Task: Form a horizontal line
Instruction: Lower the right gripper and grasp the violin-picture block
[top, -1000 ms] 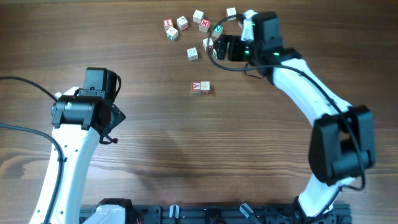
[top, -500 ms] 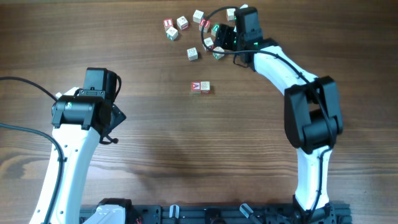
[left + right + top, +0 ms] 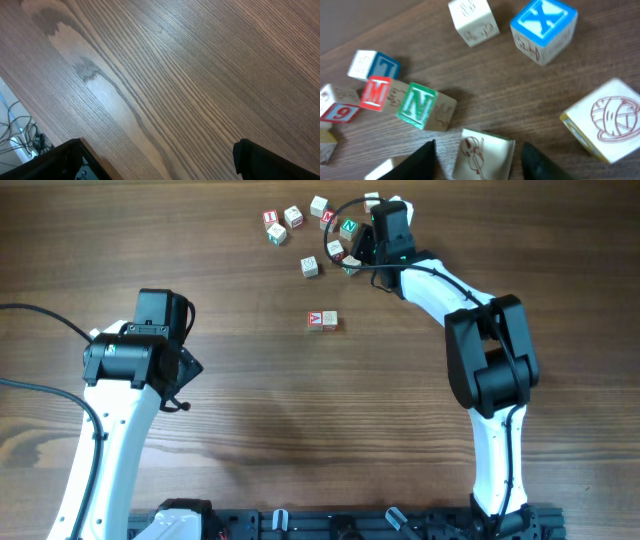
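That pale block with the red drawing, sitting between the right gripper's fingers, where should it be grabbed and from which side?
Take the block by its two opposite side faces, coming down at a slant from above. It lies flat on the table, and the right gripper is open with its fingers on either side and bare wood in both gaps.

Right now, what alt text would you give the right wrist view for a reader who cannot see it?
The right arm's open fingers straddle a pale cube with a red drawing on the wooden table. Scattered beyond it are a green N cube, a red M cube and a blue X cube.
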`<action>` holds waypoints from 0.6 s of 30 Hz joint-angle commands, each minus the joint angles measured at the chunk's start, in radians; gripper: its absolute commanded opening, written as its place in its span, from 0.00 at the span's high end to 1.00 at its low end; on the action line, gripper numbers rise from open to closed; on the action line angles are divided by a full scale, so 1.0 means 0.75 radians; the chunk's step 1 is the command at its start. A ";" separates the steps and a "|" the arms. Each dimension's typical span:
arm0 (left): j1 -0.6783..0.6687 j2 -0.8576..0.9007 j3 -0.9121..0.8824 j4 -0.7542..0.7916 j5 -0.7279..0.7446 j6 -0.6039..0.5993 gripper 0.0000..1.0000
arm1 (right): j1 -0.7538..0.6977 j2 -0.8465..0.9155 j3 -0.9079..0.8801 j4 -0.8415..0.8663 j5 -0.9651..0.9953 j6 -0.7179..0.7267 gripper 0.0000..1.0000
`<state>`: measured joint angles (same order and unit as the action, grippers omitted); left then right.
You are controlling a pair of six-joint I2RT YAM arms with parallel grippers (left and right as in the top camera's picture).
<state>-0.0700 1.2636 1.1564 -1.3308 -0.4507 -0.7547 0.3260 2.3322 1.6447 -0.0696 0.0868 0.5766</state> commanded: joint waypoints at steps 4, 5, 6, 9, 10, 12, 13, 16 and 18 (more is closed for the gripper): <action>0.009 -0.017 -0.015 -0.001 0.002 -0.027 0.00 | 0.010 0.043 0.028 -0.040 0.052 -0.017 0.54; 0.009 -0.017 -0.015 -0.001 0.002 -0.027 0.00 | 0.010 0.043 0.028 -0.052 0.058 -0.033 0.55; 0.009 -0.017 -0.015 -0.001 0.002 -0.027 0.00 | 0.010 0.043 0.028 -0.064 0.071 -0.041 0.56; 0.009 -0.017 -0.015 -0.001 0.002 -0.027 0.00 | 0.010 0.038 0.029 -0.084 0.076 -0.089 0.63; 0.009 -0.017 -0.015 -0.001 0.002 -0.027 0.00 | 0.010 0.033 0.029 -0.085 0.076 -0.108 0.65; 0.009 -0.017 -0.015 -0.001 0.002 -0.027 0.00 | 0.010 0.005 0.029 -0.085 0.077 -0.146 0.70; 0.009 -0.017 -0.015 -0.001 0.002 -0.027 0.00 | 0.010 -0.013 0.029 -0.088 0.086 -0.160 0.72; 0.009 -0.017 -0.015 -0.001 0.002 -0.027 0.00 | 0.010 -0.070 0.029 -0.094 0.086 -0.225 0.74; 0.009 -0.017 -0.015 -0.001 0.002 -0.027 0.00 | 0.010 -0.099 0.029 -0.110 0.086 -0.252 0.75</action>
<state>-0.0700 1.2636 1.1564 -1.3308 -0.4507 -0.7547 0.3267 2.3371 1.6520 -0.1432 0.1322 0.4568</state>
